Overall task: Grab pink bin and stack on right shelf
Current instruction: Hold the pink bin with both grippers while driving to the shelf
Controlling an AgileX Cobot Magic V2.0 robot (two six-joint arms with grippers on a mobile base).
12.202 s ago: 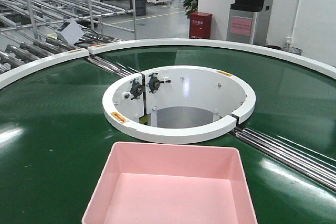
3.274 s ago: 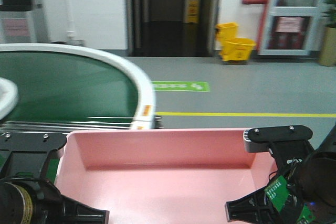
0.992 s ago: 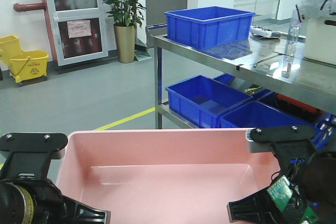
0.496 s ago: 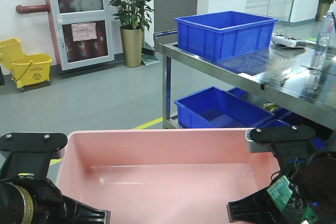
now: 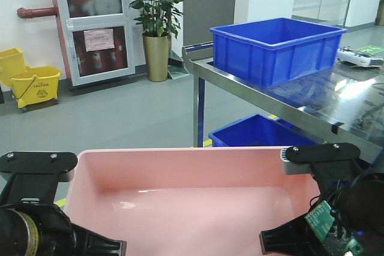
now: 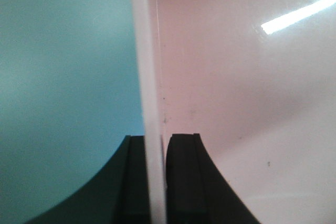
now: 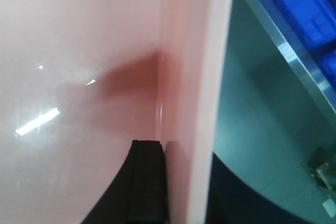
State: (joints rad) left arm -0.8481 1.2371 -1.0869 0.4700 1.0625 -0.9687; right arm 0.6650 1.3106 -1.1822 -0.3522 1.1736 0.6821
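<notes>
The front view shows the pink bin carried low between both arms, off any surface. The right shelf stands ahead to the right, apart from the bin, with one blue crate on top and another below.

The wrist views show the grip most closely. The left gripper has a black finger on each side of the bin's left wall. The right gripper is clamped over the right wall, with its inner finger flat against the pink plastic.
</notes>
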